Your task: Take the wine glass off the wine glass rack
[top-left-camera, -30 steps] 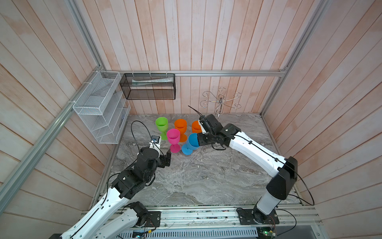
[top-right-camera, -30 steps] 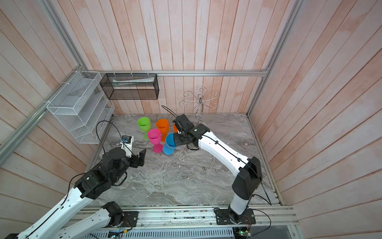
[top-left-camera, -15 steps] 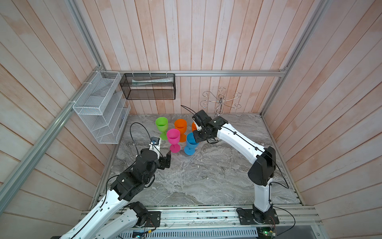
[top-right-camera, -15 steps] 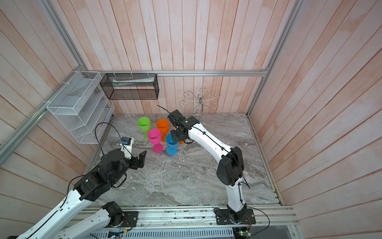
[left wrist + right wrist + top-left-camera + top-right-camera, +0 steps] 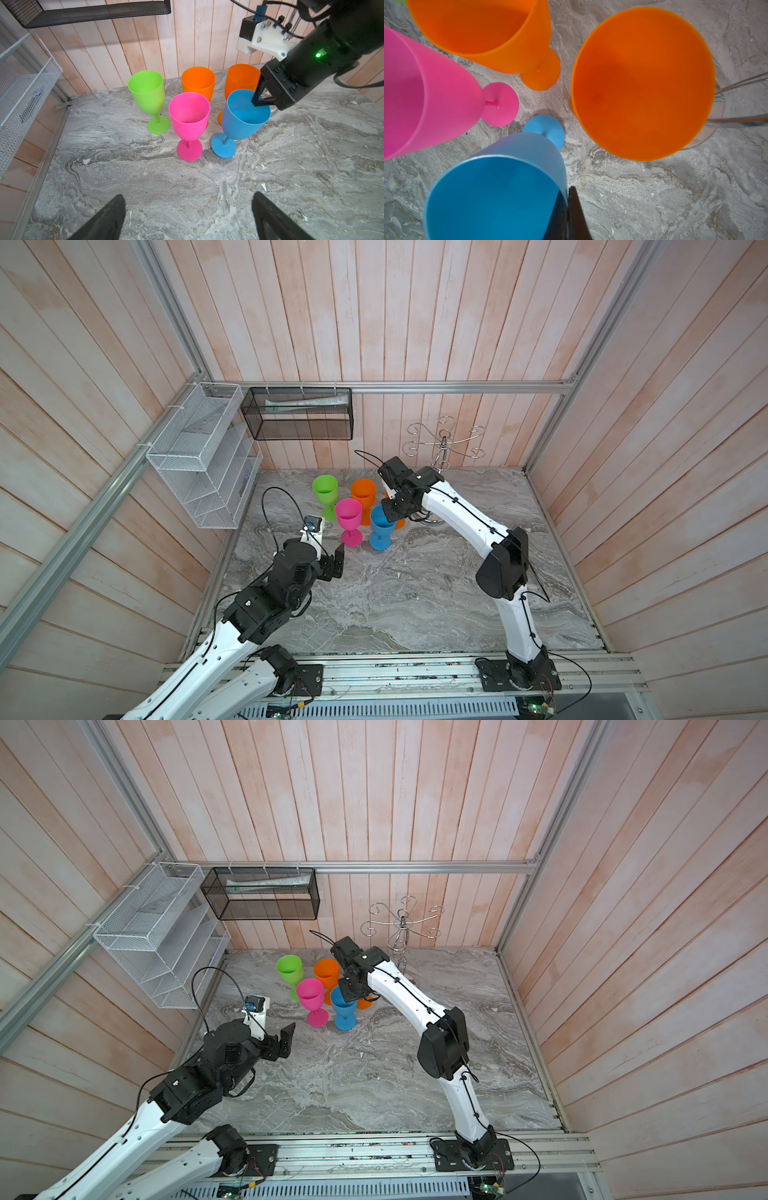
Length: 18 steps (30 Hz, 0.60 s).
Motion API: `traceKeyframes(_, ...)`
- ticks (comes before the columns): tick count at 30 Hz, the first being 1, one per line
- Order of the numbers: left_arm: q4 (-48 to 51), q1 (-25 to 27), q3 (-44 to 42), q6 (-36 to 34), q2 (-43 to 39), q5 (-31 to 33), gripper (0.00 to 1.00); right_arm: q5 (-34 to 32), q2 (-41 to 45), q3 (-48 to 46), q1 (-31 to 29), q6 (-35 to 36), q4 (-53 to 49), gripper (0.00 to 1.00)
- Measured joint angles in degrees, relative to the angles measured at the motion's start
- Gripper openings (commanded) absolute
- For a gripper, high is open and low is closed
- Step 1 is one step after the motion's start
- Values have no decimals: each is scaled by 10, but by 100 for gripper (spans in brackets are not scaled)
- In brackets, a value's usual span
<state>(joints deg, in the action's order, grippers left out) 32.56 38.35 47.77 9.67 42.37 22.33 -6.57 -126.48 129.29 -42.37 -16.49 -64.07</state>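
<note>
The right end effector [image 5: 390, 514] is closed on the rim of the blue glass [image 5: 381, 526], one finger inside the bowl and one outside, as the right wrist view shows at its lower edge [image 5: 568, 207]. In the left wrist view the blue glass [image 5: 243, 116] leans over, right of centre, and its foot is down at the surface [image 5: 415, 593]. It sits mid-frame in both top views, just beside the pink glass [image 5: 348, 512] and in front of an orange glass [image 5: 363, 493]. The other orange glass [image 5: 241, 79] stands behind it, mostly hidden by the right arm in the top views. The green glass [image 5: 325, 489] stands furthest left of the group.

The rack [image 5: 444, 443] stands at the back wall, upper right of centre. Its base lies just beside the other orange glass [image 5: 641, 83].

The left end effector [image 5: 337, 560] is open, its fingers spread wide, high over the surface, left of centre and near the pink glass but apart from it.

A white basket [image 5: 199, 460] and a black basket [image 5: 299, 414] hang on the walls in the upper left.
</note>
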Motion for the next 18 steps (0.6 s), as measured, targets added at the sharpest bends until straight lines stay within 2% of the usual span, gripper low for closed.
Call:
traceKeyframes(4,0,-1,0,0,-2,-2,96,0,-5,18,1,3,-13,28)
traceKeyframes(18,0,-1,0,0,-2,-4,98,-5,7,29,1,16,-20,54)
